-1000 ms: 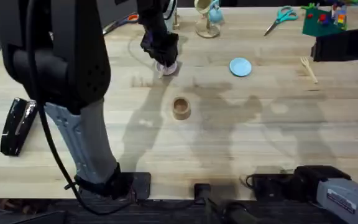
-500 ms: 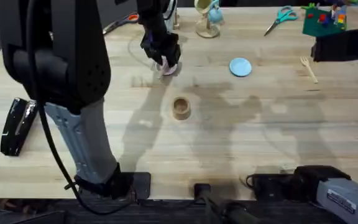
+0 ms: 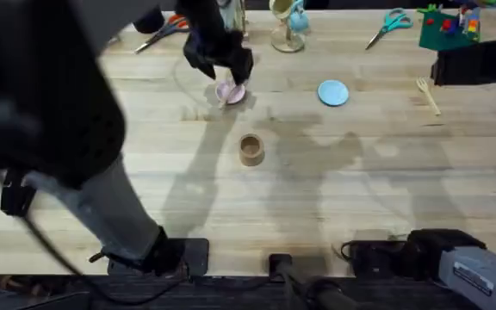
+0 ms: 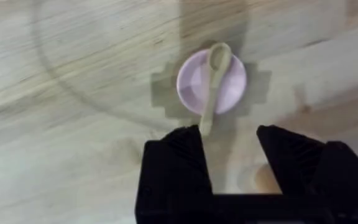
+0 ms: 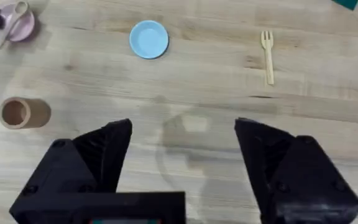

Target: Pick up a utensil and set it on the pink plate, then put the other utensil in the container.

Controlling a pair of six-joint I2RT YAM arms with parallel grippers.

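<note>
Firstly, we log the left gripper [image 4: 229,146]: fingers parted, holding nothing, hovering over the pink plate [image 4: 212,82]. Wooden spoon [image 4: 213,81]: lying across that plate, handle overhanging the rim. Right gripper [image 5: 182,146]: wide open, empty, high above the table. Wooden fork [image 5: 267,55]: flat on the table [image 3: 360,189], far right. Tan cup [image 3: 251,149]: upright, mid-table. Blue plate [image 3: 333,92]: between pink plate and fork.

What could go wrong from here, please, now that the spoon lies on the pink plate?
The spoon overhangs the pink plate's rim toward the open left gripper, so a careless retreat might flick it off. The fork lies flat on the table, awkward to pinch. The cup is narrow, so the fork could miss or tip it.
</note>
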